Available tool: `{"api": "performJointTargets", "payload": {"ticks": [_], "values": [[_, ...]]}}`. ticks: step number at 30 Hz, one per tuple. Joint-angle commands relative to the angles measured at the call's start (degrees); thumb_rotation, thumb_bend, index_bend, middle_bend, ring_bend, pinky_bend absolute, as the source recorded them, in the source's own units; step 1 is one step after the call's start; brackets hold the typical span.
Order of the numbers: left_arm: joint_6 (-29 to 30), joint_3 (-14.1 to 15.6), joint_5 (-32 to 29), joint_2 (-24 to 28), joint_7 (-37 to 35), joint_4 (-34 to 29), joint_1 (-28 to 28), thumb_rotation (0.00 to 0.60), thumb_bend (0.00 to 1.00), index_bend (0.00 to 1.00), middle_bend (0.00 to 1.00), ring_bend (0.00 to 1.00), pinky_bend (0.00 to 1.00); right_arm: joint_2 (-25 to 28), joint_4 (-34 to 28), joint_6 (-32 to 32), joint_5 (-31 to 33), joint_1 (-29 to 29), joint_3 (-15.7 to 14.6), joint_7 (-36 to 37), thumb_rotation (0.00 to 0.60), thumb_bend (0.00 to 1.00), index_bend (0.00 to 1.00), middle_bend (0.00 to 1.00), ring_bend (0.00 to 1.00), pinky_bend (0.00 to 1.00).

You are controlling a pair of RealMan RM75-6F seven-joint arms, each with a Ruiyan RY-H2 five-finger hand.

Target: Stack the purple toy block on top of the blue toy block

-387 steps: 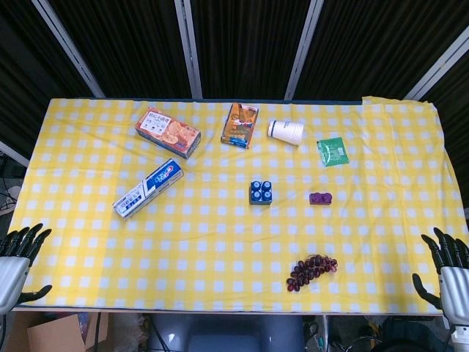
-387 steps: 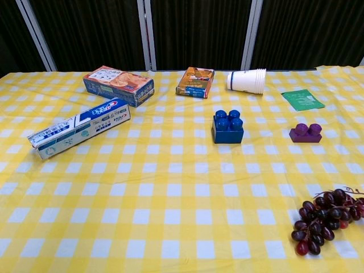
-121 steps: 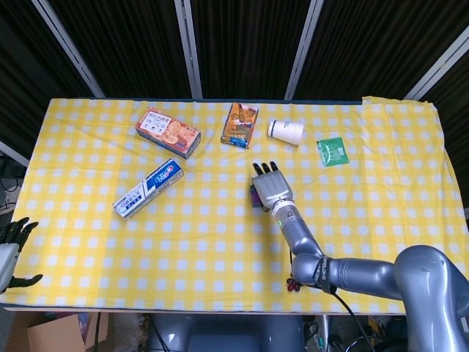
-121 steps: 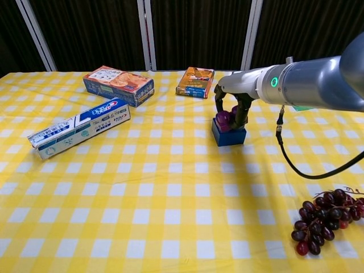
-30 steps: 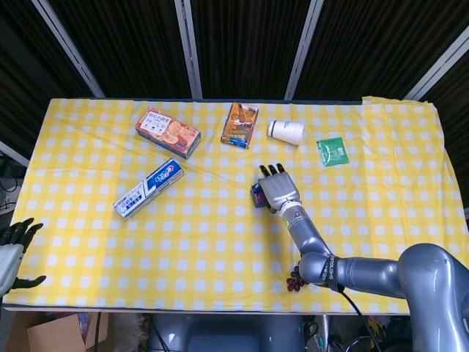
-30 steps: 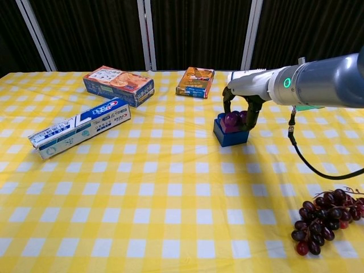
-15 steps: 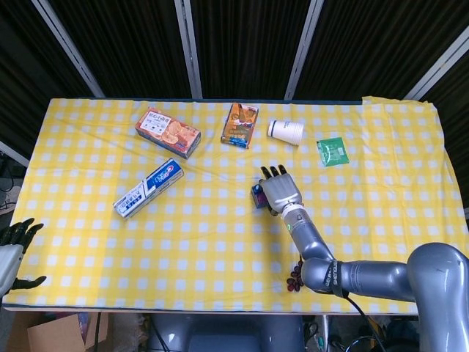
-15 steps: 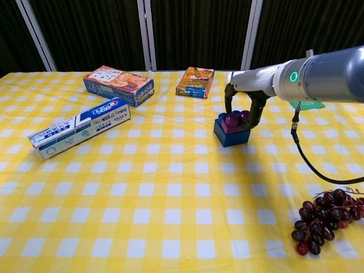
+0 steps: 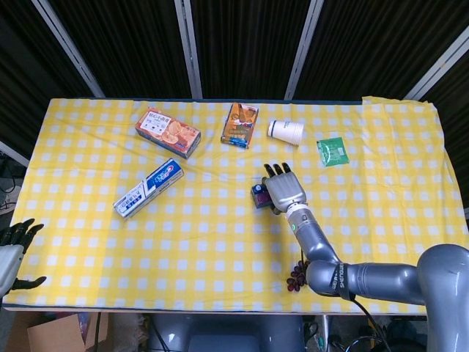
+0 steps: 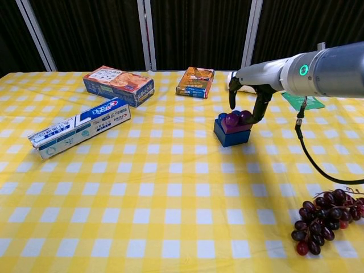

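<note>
The tablecloth (image 10: 142, 187) has a yellow and white check pattern. On it the blue toy block (image 10: 230, 136) carries the purple toy block (image 10: 238, 120). Left of the blue toy block lies a white and blue toothpaste box (image 10: 79, 126) with red letters. Behind the block are an orange snack box (image 10: 195, 82) and a white cup (image 9: 286, 131). The grapes (image 10: 322, 219) are dark purple.

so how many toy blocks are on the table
2, stacked mid-table: the blue toy block sits on the cloth and the purple toy block sits on top of it, under the right hand. None other shows.
</note>
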Motion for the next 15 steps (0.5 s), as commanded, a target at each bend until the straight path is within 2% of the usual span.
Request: {"api": "performJointTargets", "payload": {"ticks": [1, 15], "values": [[0.17, 0.02, 0.14, 0.04, 0.03, -0.13, 0.06, 0.6, 0.0, 0.09, 0.0, 0.0, 0.04, 0.37, -0.5, 0.23, -0.28, -0.52, -0.31, 0.31, 0.6, 0.42, 0.33, 0.0, 0.02, 0.0], [0.71, 0.08, 1.0, 0.23, -0.31, -0.3, 0.21, 0.6, 0.0, 0.09, 0.0, 0.0, 0.04, 0.91, -1.76, 0.55, -2.45, -2.31, -0.85, 1.33, 0.6, 0.42, 0.33, 0.0, 0.02, 0.0]]}}
